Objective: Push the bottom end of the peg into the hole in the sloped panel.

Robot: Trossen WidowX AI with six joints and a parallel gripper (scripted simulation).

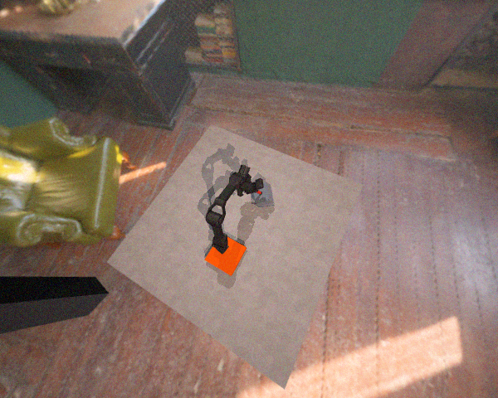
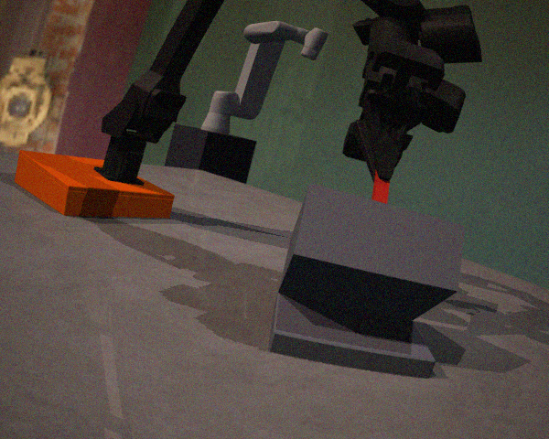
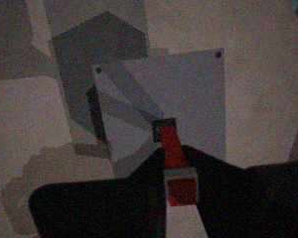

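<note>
A red peg [image 1: 259, 192] [image 2: 380, 189] [image 3: 171, 141] with flat sides is held below my gripper [image 2: 382, 175] [image 3: 172, 153], which is shut on it. The grey sloped panel [image 1: 266, 198] [image 2: 383, 236] [image 3: 201, 99] is directly beneath. Its square dark hole [image 3: 156, 132] shows in the wrist view, and the peg's bottom end overlaps the hole's lower right part there. The hole's dark edge shows to the left of and above the peg end. In the exterior view the peg's bottom is hidden behind the panel's upper edge. Whether the tip is inside the hole I cannot tell.
The arm stands on an orange base [image 1: 231, 259] [image 2: 43, 181] on the grey table top [image 1: 283, 274] [image 2: 170, 378]. A second, pale arm [image 2: 261, 70] stands on a black box [image 2: 225, 155] behind it. Arm shadows fall across the panel's face.
</note>
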